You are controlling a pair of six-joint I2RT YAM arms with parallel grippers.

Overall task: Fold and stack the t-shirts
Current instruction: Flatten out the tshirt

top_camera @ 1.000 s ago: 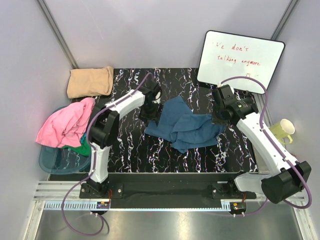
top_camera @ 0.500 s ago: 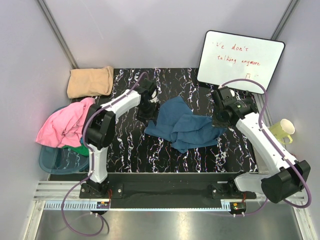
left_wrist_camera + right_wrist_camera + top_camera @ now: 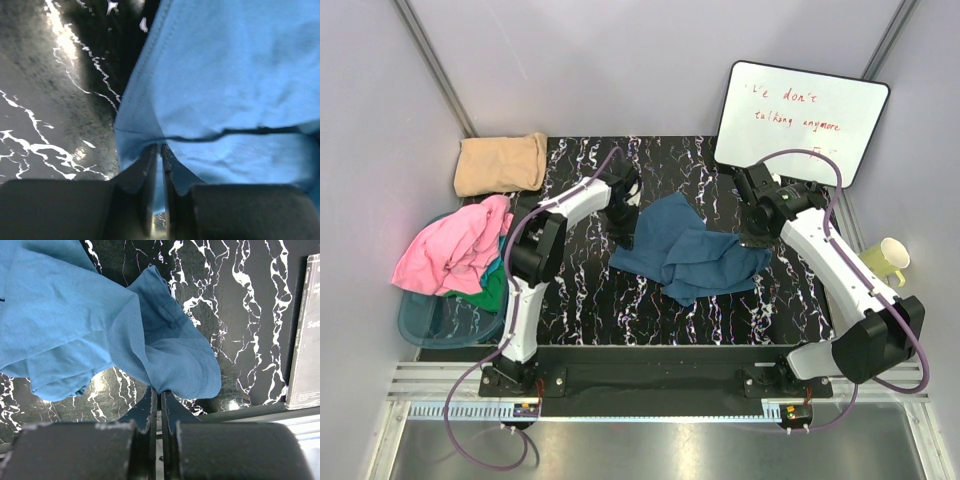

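Top external, blue t-shirt: you see the blue t-shirt (image 3: 688, 250) lying crumpled and unfolded on the table (image 3: 590, 300), just off centre toward 3 o'clock.
Top external, left gripper: the left gripper (image 3: 623, 222) is down at the shirt's 9 o'clock edge; from above you cannot read its jaws.
Top external, right gripper: the right gripper (image 3: 752, 235) meets the shirt's 2 o'clock corner. Holding opposite edges looks meant to let you draw the cloth flat before any fold.
Top external, tan t-shirt: the tan t-shirt (image 3: 501, 163) lies folded in the 10 o'clock corner, well apart from the work, probably as the base of the stack.
Top external, pink t-shirt: the pink t-shirt (image 3: 455, 248) drapes over the teal tub (image 3: 425, 322) at 9 o'clock with the green t-shirt (image 3: 492, 292) beneath it; both seem to be waiting their turn.
Top external, bystanders: the whiteboard (image 3: 800, 120) stands at 1 o'clock and the mug (image 3: 886, 262) at 3 o'clock, both away from the shirt.
Left wrist, grip: the fingers (image 3: 140, 172) stand almost together at 6 o'clock with the shirt's hemmed edge caught between the tips. The seam runs up toward 12 o'clock, and bare marble shows at 9 o'clock.
Right wrist, grip: the fingers (image 3: 142, 412) press together on a thin fold at 6 o'clock, and the cloth rises away toward 10 o'clock.
Step, judged: you are at the spreading stage, with no fold made yet.
Risk, judged: both pinches take very little cloth, so a hard pull apart could slip an edge free.
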